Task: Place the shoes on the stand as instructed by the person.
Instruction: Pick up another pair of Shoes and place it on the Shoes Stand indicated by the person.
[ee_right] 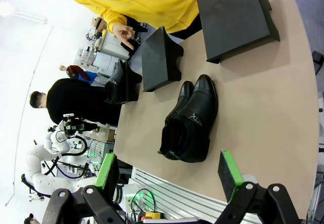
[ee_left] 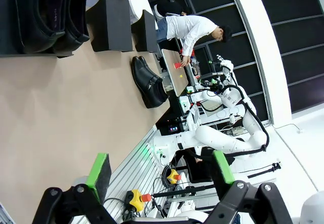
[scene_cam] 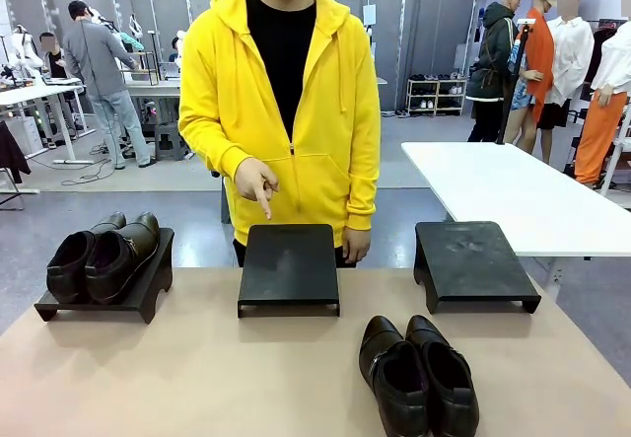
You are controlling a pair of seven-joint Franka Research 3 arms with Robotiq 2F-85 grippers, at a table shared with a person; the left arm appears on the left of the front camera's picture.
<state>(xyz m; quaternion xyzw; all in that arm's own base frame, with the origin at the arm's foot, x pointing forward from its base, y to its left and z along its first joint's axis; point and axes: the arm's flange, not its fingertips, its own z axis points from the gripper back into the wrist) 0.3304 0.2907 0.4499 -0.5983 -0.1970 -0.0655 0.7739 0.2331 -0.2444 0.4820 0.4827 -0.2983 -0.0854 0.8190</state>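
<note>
Currently the person (scene_cam: 286, 111) stands at the far side of the table (scene_cam: 197, 378), directly behind the middle stand (scene_cam: 289, 264). One hand (scene_cam: 256, 182) is held just above that stand's far edge, index finger pointing down at its top. The other hand (scene_cam: 356, 245) hangs by the stand's far right corner.

Three black stands sit in a row across the far half of the table, well apart from each other. The left stand (scene_cam: 153, 281) carries one pair of shoes (scene_cam: 104, 256), side by side and touching, toes toward the far side. The middle stand and the right stand (scene_cam: 471, 259) carry nothing.

The second pair (scene_cam: 419, 378) lies on the table itself, near side, right of centre, between the middle and right stands in line but nearer the robot. Its two shoes touch along their length, toes toward the far side.

Left gripper (ee_left: 161, 172): fingers spread wide, nothing between the green pads. Its wrist view looks along the table from the left, showing the loaded stand close by and the second pair (ee_left: 149, 82) farther off.

Right gripper (ee_right: 167, 172): fingers likewise spread wide, nothing held. It sits above the near edge, with the second pair (ee_right: 190, 120) just ahead of it and the pointing hand (ee_right: 124, 34) beyond.
</note>
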